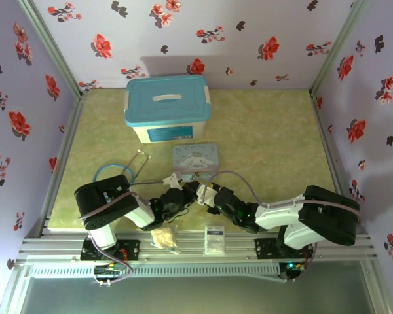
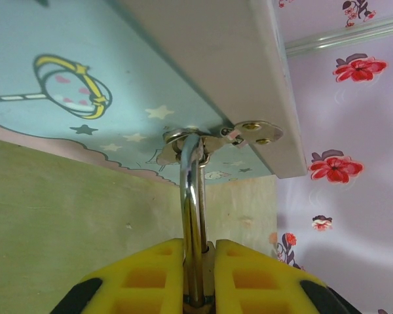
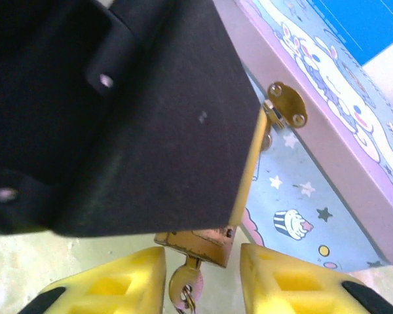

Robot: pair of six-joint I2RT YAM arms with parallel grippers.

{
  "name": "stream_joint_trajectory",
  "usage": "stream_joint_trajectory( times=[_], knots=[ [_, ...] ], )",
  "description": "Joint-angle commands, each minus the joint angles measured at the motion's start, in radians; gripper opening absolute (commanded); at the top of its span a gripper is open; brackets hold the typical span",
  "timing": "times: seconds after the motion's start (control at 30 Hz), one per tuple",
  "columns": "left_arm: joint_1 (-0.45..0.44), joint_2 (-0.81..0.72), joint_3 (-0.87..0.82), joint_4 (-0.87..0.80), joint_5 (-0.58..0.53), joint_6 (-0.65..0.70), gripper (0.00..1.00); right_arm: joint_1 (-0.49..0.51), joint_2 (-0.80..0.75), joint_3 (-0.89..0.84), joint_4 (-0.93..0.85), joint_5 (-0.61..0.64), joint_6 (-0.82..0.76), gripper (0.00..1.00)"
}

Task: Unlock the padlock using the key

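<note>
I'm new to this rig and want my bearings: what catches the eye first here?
The action sits at the front edge of the cartoon tin, mid-table. The left gripper clamps the padlock by its brass body, and the shackle hooks through the tin's hasp. The key sticks out of the brass body between the right gripper's open fingers.

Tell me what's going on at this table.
Two robot arms are working on a padlock hanging from the clasp of a cartoon tin. The left gripper is clamped on its brass body. The key sits in the keyhole under the brass body, and the right gripper brackets it with fingers apart, not pinching it. The shackle runs through the clasp, so the lock is not off yet.
</note>
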Motion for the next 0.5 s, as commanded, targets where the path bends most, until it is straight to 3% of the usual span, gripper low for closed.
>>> stream_joint_trajectory(
  times=[0.0, 0.17, 0.33, 0.47],
  knots=[
    [-0.010, -0.040, -0.003, 0.081, -0.010, 0.022, 0.00, 0.014, -0.015, -0.002, -0.002, 0.001, 0.038, 0.34],
    [-0.010, -0.046, -0.004, 0.079, -0.011, 0.023, 0.00, 0.016, 0.023, 0.001, -0.001, 0.082, 0.041, 0.25],
    [-0.010, -0.048, -0.007, 0.080, -0.015, 0.019, 0.00, 0.020, 0.039, 0.000, 0.016, 0.136, 0.074, 0.23],
    [-0.010, -0.044, -0.004, 0.082, -0.013, 0.013, 0.00, 0.021, 0.059, -0.009, 0.056, 0.110, 0.108, 0.17]
  ],
)
